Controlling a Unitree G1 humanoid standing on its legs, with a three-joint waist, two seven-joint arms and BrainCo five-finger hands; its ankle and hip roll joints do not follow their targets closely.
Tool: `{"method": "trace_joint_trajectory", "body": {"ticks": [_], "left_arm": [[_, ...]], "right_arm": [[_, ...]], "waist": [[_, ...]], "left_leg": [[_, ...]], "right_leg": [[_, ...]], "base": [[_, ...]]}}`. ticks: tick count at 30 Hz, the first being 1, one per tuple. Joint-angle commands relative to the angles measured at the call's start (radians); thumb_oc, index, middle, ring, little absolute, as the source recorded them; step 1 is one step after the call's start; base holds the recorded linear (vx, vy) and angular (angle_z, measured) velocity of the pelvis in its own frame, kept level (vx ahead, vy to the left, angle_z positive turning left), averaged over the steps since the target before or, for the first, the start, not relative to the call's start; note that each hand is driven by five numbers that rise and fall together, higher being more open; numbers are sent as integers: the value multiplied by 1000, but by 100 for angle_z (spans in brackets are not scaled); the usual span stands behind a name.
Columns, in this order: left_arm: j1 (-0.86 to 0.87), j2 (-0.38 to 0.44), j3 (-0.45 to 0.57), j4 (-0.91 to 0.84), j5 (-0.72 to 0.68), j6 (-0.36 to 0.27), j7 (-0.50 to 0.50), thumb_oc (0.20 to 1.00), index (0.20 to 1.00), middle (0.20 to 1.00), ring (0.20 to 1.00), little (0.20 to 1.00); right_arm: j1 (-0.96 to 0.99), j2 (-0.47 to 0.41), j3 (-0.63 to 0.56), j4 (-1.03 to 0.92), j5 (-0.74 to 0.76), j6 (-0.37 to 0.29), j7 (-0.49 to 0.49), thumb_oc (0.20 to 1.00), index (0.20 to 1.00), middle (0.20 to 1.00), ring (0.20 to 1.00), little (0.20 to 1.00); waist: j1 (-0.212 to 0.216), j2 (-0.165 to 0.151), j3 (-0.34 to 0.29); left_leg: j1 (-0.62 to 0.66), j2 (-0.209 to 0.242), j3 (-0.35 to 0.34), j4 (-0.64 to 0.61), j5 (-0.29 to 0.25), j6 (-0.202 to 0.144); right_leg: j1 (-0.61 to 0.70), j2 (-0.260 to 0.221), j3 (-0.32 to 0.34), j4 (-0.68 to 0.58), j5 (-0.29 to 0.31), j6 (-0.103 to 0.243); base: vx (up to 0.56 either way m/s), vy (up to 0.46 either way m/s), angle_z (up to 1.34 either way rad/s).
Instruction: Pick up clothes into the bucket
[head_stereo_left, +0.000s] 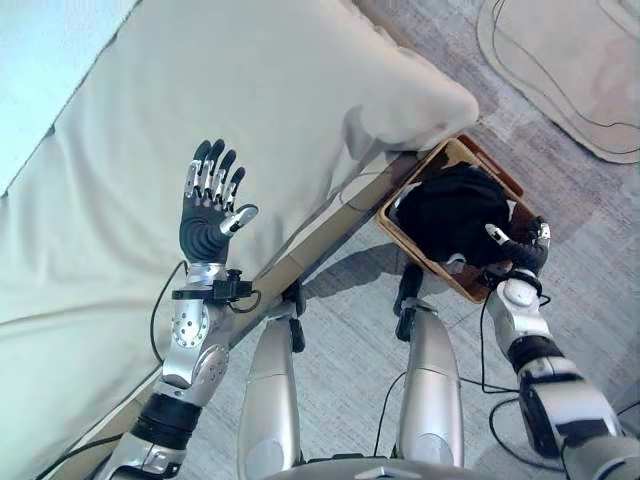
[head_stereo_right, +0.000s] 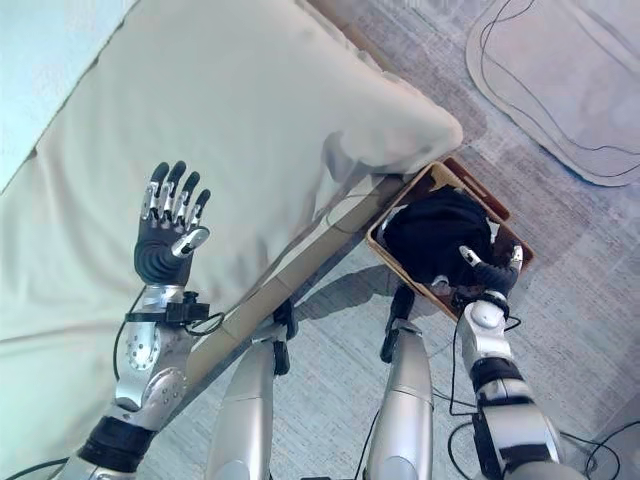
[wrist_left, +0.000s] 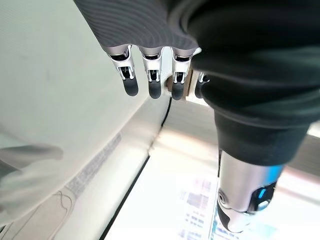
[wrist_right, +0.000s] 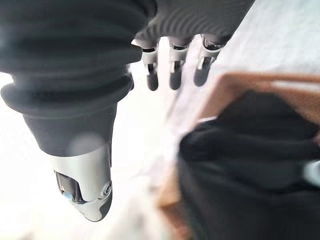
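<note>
A heap of black clothes (head_stereo_left: 450, 212) lies inside a brown rectangular bucket (head_stereo_left: 413, 254) on the floor at the bed's corner. My right hand (head_stereo_left: 520, 250) hovers at the bucket's near right edge, just above the clothes, fingers straight and holding nothing. Its wrist view shows the fingers (wrist_right: 174, 75) spread beside the bucket's rim (wrist_right: 220, 95) and the black clothes (wrist_right: 250, 165). My left hand (head_stereo_left: 210, 205) is raised palm-up over the bed, open and empty, with straight fingers (wrist_left: 150, 75).
A bed with a cream cover (head_stereo_left: 250, 100) takes up the left and middle; its corner overhangs the bucket. A pale rug (head_stereo_left: 570, 60) with a thin cable lies at the far right on the grey carpet (head_stereo_left: 350, 300).
</note>
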Motion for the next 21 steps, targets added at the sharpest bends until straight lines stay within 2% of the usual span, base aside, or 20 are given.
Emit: {"method": "trace_joint_trajectory", "body": {"ticks": [1, 5, 9, 15, 21], "left_arm": [[32, 9, 50, -26, 45, -58, -22, 1000, 1000, 1000, 1000, 1000], [47, 8, 53, 14, 38, -43, -49, 1000, 1000, 1000, 1000, 1000], [81, 3, 53, 104, 54, -15, -81, 1000, 1000, 1000, 1000, 1000], [135, -3, 46, 199, 125, 14, -106, 1000, 1000, 1000, 1000, 1000], [180, -18, 19, 277, 209, 41, -110, 1000, 1000, 1000, 1000, 1000]], "right_arm": [[55, -29, 4, -93, -74, -62, 20, 1000, 1000, 1000, 1000, 1000], [117, -21, 27, -184, -108, -63, 62, 1000, 1000, 1000, 1000, 1000], [193, 0, 76, -276, -126, -56, 142, 1000, 1000, 1000, 1000, 1000], [304, 30, 115, -327, -153, -39, 226, 1000, 1000, 1000, 1000, 1000], [372, 83, 192, -332, -160, -17, 292, 1000, 1000, 1000, 1000, 1000]], "waist": [[-8, -21, -35], [-7, -34, -47], [3, -52, -86], [14, -51, -154], [27, -64, -214]], "left_leg": [[70, -9, -8, -85, 19, -22], [152, -3, -13, -132, 34, -29], [287, 6, -12, -221, 63, -31], [422, 13, -20, -332, 101, -39], [522, 21, -19, -361, 96, -42]], "right_leg": [[128, 21, -6, -235, 151, 64], [221, 30, -24, -293, 165, 69], [354, 40, -50, -350, 176, 75], [489, 60, -89, -380, 153, 82], [594, 73, -115, -415, 144, 87]], "base": [[65, -42, -4], [73, -30, 1], [82, 5, 4], [105, 9, 14], [81, 13, 11]]}}
